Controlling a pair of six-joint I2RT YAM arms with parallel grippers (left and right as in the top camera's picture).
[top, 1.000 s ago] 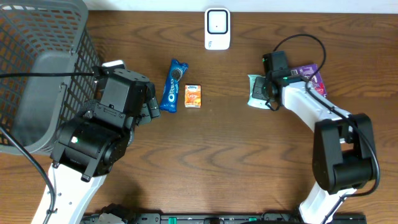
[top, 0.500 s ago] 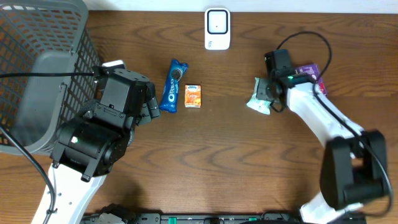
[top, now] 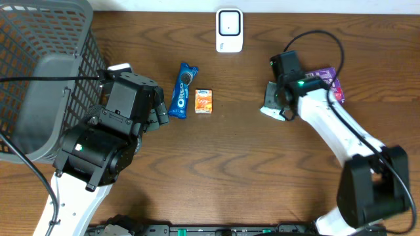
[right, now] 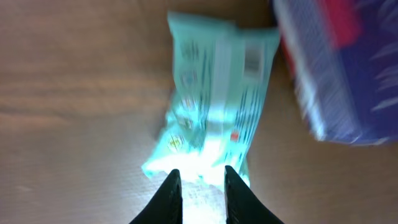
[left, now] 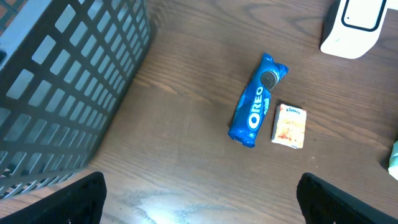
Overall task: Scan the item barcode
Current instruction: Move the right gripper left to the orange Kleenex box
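A: What takes up the most room?
B: The wooden tabletop, then the grey mesh basket at its left end.

A: State of the left hand?
B: The left hand hangs beside the basket with its fingers spread wide. Nothing is between them.

A: And the right hand?
B: The right hand is low over the tabletop, right of centre. Its fingers stand a little apart, with the near end of the teal packet showing in the narrow gap. The wrist view is blurred, so I cannot tell whether they press on it.

A: Where is the packet lying?
B: Flat on the tabletop, just beside the purple pack and well apart from the white scanner, which stands at the far edge near the middle.

A: Smaller items?
B: A blue Oreo pack lies between the left hand and the scanner. A small orange carton sits just beside it, on the side nearer the packet
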